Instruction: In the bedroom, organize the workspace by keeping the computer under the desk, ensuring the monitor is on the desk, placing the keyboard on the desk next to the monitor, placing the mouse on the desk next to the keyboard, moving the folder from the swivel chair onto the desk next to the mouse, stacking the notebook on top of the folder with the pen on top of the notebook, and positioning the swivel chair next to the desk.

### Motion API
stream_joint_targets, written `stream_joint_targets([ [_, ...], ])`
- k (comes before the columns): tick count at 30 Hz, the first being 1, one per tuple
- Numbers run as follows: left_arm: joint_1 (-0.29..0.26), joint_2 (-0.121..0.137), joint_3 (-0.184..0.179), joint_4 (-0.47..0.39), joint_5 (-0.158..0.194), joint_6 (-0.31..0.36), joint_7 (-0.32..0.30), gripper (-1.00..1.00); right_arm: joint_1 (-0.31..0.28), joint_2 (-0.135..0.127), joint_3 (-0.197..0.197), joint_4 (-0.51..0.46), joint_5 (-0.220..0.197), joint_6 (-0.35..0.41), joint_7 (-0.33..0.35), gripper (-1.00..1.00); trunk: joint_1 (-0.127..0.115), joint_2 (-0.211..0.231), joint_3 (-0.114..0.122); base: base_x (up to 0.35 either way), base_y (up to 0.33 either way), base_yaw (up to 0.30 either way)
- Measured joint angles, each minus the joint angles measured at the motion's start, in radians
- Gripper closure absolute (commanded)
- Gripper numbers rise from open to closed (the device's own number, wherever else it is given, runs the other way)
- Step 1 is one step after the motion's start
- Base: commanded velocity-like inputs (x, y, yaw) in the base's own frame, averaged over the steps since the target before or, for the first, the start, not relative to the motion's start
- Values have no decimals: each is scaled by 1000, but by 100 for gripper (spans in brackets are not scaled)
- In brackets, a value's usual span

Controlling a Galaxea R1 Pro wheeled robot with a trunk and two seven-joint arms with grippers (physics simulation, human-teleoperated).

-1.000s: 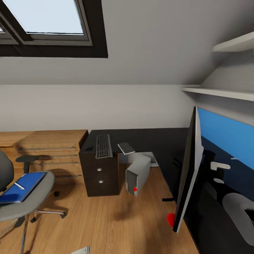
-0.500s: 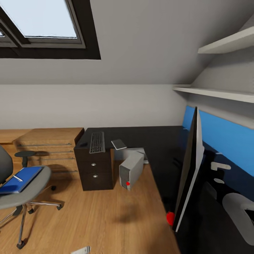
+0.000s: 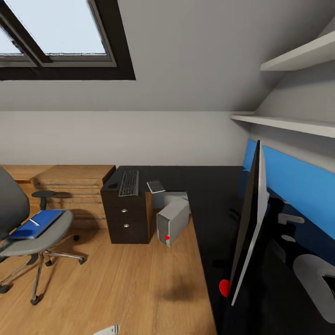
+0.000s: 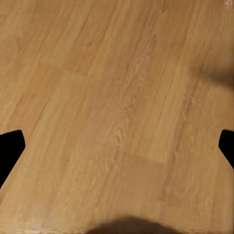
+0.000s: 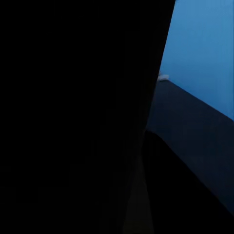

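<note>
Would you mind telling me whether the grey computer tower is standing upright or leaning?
Standing upright. In the head view the grey computer tower stands on the wooden floor beside the dark drawer unit, its top level.

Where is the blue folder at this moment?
In the head view, the folder lies on the swivel chair seat at far left, left of the desk drawers.

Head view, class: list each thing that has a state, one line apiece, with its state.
Flat black monitor: upright, seen edge-on, nearest the camera.
Grey computer tower: on the wooden floor, upright.
Dark keyboard: flat on the black desk.
Blue folder: lying on the grey swivel chair.
Desk drawers: shut.
</note>
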State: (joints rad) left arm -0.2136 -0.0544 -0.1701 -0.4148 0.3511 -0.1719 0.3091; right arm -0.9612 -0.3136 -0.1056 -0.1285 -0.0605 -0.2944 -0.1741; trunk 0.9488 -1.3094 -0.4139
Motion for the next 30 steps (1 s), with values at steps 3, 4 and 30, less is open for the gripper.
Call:
stream_joint_targets([
  [3,0,0,0,0,0,-1,0,-100,0,0,1,-1,0,1,0,100,0,0,0,-306,-63,205],
  [4,0,0,0,0,1,-1,0,-100,0,1,2,-2,1,3,1,100,0,0,0,-252,-50,71],
  [30,-2,61,2,393,8,-319,-1,-100,1,1,1,3,-7,4,1,100,0,0,0,-14,-200,4],
])
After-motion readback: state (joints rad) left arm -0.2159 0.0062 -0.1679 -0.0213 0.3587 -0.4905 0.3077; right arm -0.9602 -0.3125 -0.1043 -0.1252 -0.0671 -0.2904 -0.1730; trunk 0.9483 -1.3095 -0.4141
